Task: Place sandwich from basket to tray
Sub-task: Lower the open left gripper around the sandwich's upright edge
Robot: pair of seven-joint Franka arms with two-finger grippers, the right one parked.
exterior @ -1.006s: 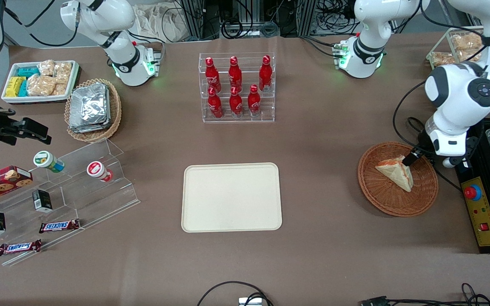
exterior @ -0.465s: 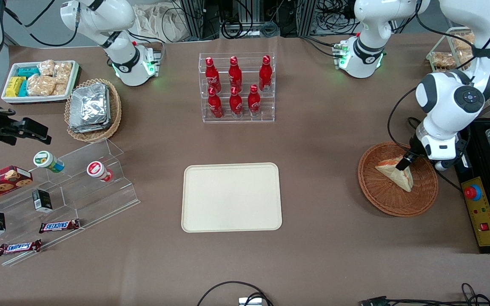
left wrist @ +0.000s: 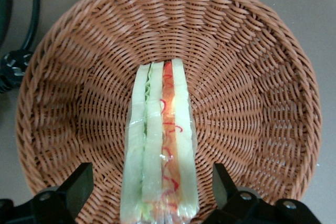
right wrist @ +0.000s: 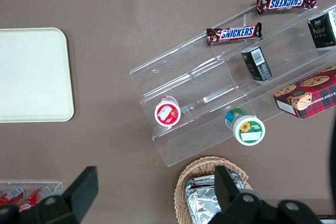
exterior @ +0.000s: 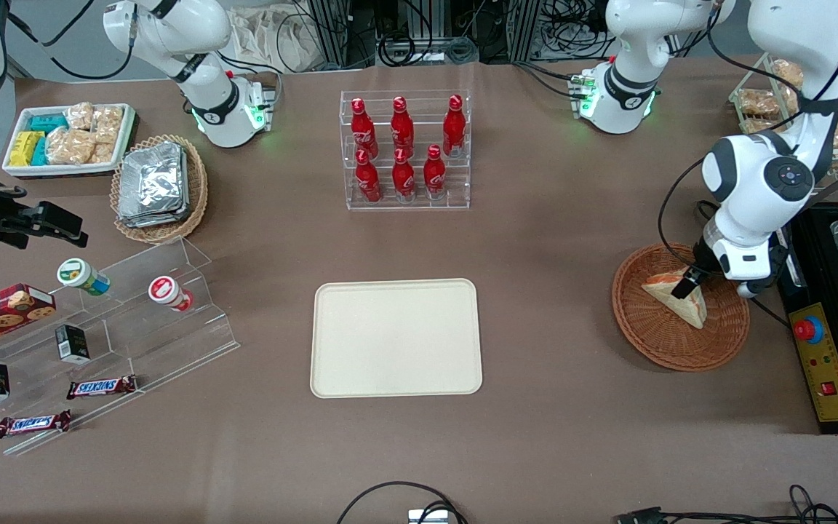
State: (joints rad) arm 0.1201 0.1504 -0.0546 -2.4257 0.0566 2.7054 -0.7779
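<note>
I see the sandwich (left wrist: 160, 145), a triangular wedge of pale bread in clear wrap, lying in the round reddish-brown woven wicker basket (left wrist: 252, 77), toward the working arm's end of the table. The wrist view gives me what the front view cannot: the cut edge faces the camera, showing pale bread, a green layer and a red-orange layer running side by side along the wedge, with the wrap glinting over them. In the front view I get the outline instead: the sandwich (exterior: 677, 297) is a long wedge, its broad red-edged end farther from the front camera and its narrow tip pointing nearer to that camera, slanting toward the working arm's end. Its long axis runs along that slant.

The gripper (left wrist: 152, 195) hangs directly over the sandwich with its two dark fingers (left wrist: 79, 184) spread wide, one to each side of the wedge and neither touching it, so the pincer is open. In the front view the gripper (exterior: 687, 282) shows only as one dark finger over the sandwich's broad end.

The basket (exterior: 652, 335) stands on the brown table (exterior: 572, 437). The large flat cream-beige rectangular tray (exterior: 396, 338) lies well apart from it, toward the table's middle, with nothing on it.
</note>
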